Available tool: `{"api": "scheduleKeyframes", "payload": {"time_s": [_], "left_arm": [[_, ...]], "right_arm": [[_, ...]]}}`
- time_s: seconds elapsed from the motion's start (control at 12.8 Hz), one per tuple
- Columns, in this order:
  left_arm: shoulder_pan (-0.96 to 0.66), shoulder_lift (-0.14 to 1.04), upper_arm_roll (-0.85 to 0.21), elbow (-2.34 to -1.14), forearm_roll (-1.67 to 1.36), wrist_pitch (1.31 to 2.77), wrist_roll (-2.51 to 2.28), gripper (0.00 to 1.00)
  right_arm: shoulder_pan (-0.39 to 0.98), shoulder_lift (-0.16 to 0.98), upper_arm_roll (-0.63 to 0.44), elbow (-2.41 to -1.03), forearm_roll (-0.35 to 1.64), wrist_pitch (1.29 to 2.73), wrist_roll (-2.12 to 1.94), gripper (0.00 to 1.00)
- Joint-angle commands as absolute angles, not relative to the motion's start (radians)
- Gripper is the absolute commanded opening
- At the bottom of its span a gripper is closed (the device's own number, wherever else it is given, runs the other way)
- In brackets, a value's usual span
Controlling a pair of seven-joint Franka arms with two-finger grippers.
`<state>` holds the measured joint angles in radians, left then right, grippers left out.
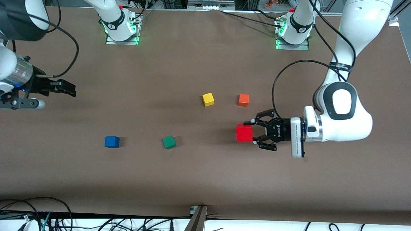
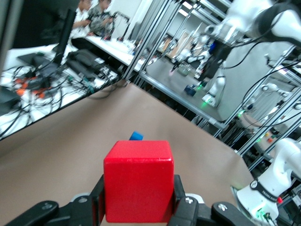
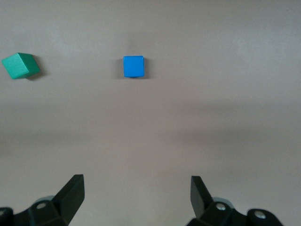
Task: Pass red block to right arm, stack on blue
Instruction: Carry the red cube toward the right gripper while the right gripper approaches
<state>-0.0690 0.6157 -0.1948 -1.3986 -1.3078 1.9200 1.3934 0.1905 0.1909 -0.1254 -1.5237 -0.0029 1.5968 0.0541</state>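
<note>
Left gripper (image 1: 252, 132) clamps red block (image 1: 244, 133) mid-frame right; right gripper (image 1: 69, 88), jaws wide, upper left; blue cube (image 1: 112, 141) stands unobstructed.

— What sits on the bench (image 1: 199, 179) apart from the pieces in play?

— A brown sheet covers it, and three small cubes rest there, all well apart. A green cube (image 1: 169, 142) lies nearest the front camera, turned a little askew.

— And the other two?

— A yellow cube (image 1: 208, 99) and an orange cube (image 1: 243, 100) lie farther from the camera, about level with each other, the orange one toward the left arm's end.

— Anything past the edge?

— Tangled black cables (image 1: 32, 215) along the edge nearest the camera.
</note>
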Motion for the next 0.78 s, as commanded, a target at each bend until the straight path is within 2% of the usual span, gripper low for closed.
{"api": "scheduleKeyframes", "payload": {"time_s": [0.0, 0.16, 0.55, 0.7], "left_arm": [[-0.115, 0.623, -0.196, -1.391, -1.371, 1.942, 1.508, 0.0], [-0.15, 0.641, -0.206, -1.384, -1.376, 1.963, 1.566, 0.0], [-0.19, 0.646, -0.242, -1.359, -1.423, 1.979, 1.695, 0.0], [-0.215, 0.653, -0.25, -1.358, -1.48, 2.034, 1.747, 0.0]], "right_arm": [[0.23, 0.216, -0.107, -1.511, 0.017, 1.58, 0.002, 1.0], [0.232, 0.216, -0.083, -1.508, 0.099, 1.582, -0.046, 1.0], [0.189, 0.317, -0.091, -1.503, 0.654, 1.594, -0.031, 1.0], [0.164, 0.372, -0.091, -1.503, 0.889, 1.594, -0.026, 1.0]]}}
